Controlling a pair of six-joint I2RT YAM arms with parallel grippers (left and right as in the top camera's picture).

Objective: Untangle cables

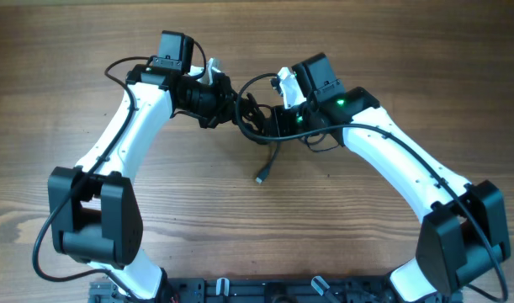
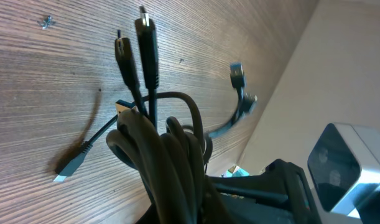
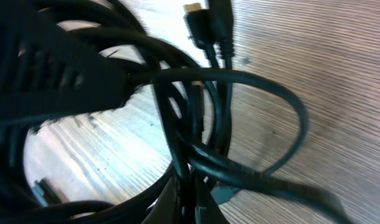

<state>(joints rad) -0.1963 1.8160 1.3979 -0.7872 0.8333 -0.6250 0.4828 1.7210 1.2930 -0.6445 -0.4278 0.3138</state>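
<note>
**Overhead.** We see the cables (image 1: 255, 118) bunched in a dark knot at the upper centre of the table (image 1: 156, 219). They lie between the left gripper (image 1: 229, 105) and the right gripper (image 1: 279, 116), and both grippers meet the knot. One loose plug end (image 1: 261, 178) trails below. We cannot tell whether either gripper is clamped, because the fingers are buried in cord.

**Left wrist.** The bundle rises from the bottom edge, with two plugs (image 2: 147, 37) pointing up-frame. We judge that pulling apart from here may tighten the knot rather than open it.

**Right wrist.** A wide loop (image 3: 289, 112) crosses several strands at centre. It could snag a finger or drag a plug, and a weak hold may let the bundle slip.
</note>
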